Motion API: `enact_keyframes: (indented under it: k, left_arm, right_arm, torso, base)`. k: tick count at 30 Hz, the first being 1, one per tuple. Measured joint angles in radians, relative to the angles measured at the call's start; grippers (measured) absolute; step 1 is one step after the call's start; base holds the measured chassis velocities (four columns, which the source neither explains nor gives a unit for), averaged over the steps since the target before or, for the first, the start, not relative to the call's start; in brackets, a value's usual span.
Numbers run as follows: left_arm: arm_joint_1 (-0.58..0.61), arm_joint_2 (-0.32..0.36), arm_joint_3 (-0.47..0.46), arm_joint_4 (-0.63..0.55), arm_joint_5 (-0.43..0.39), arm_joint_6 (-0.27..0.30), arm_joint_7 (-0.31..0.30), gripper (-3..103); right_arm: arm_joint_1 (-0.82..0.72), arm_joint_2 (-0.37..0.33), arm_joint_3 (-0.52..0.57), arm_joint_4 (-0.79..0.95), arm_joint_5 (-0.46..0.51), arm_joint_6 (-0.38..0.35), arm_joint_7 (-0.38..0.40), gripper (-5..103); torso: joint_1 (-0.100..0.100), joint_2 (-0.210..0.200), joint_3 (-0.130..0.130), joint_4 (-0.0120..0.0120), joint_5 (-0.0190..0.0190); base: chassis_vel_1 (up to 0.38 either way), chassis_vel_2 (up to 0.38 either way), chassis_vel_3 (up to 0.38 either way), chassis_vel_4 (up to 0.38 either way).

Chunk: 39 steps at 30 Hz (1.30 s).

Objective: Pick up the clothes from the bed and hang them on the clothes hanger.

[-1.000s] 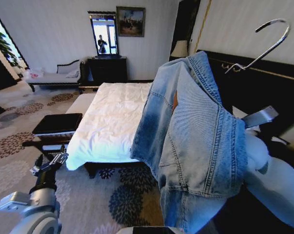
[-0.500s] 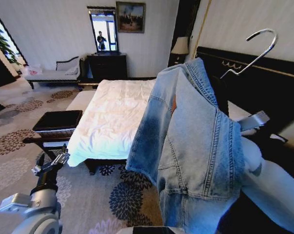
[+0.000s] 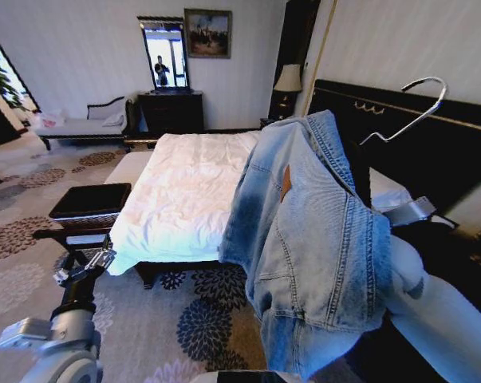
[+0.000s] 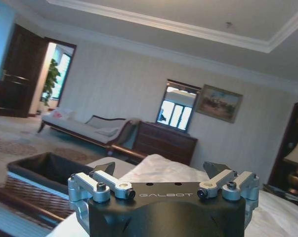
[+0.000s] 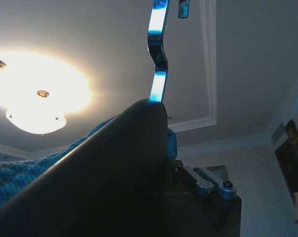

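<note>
The clothes, a light-blue denim jacket [image 3: 312,239], hang draped over the clothes hanger, whose metal hook [image 3: 412,108] sticks up to the right of the collar. My right gripper [image 3: 401,214] is behind the jacket, shut on the hanger and holding it in the air beside the bed [image 3: 184,191]. From the right wrist camera, the hanger's black body [image 5: 114,163] fills the foreground, the hook [image 5: 157,59] rising from it and blue denim beside it. My left gripper [image 3: 84,267] is parked low at the left and is open [image 4: 161,170], with nothing in it.
A black-lined wicker basket [image 3: 88,203] stands at the foot of the bed, close to my left arm. A dark dresser with a mirror [image 3: 172,108], a pale chaise [image 3: 80,124] and a lamp [image 3: 288,80] line the far wall. The black headboard [image 3: 400,136] is behind the jacket. Patterned carpet [image 3: 192,319] lies below.
The whole head view has shifted, so the camera has moved; more of the headboard shows. The jacket stays on the held hanger, its hook a little lower in the view. The left arm has not moved.
</note>
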Motion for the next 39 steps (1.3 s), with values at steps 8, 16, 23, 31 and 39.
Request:
enact_keyframes:
  k: [8, 16, 23, 31, 39]
  left_arm:
    - [-0.011, -0.001, 0.005, 0.000, -0.001, -0.001, 0.006, 100]
    - [-0.020, 0.005, 0.007, 0.000, -0.003, -0.003, 0.009, 100]
    - [-0.022, 0.005, 0.009, 0.000, -0.001, -0.004, 0.011, 100]
    - [-0.018, 0.002, 0.007, 0.000, 0.005, -0.005, 0.012, 100]
    - [0.001, -0.006, -0.004, 0.000, 0.008, -0.005, 0.014, 100]
  right_arm:
    - [-0.008, -0.001, -0.003, -0.001, -0.003, -0.010, -0.009, 23]
    - [-0.012, 0.013, -0.019, -0.015, -0.017, -0.011, -0.021, 23]
    - [-0.018, 0.026, -0.025, -0.024, -0.026, -0.010, -0.026, 23]
    - [0.015, 0.036, -0.048, -0.037, -0.028, -0.009, -0.027, 23]
    - [0.063, 0.036, -0.057, -0.045, -0.012, -0.008, -0.027, 23]
  torso:
    - [0.000, 0.000, 0.000, -0.0001, 0.0003]
    - [0.000, 0.000, 0.000, -0.0001, 0.0003]
    - [0.000, 0.000, 0.000, -0.0001, 0.0003]
    - [0.000, 0.000, 0.000, -0.0001, 0.0003]
    - [0.000, 0.000, 0.000, -0.0001, 0.0002]
  base:
    - [-0.077, -0.089, -0.084, -0.081]
    - [-0.123, -0.119, -0.115, -0.120]
    - [-0.127, -0.123, -0.120, -0.127]
    - [-0.131, -0.131, -0.130, -0.124]
    - [-0.127, -0.118, -0.108, -0.138]
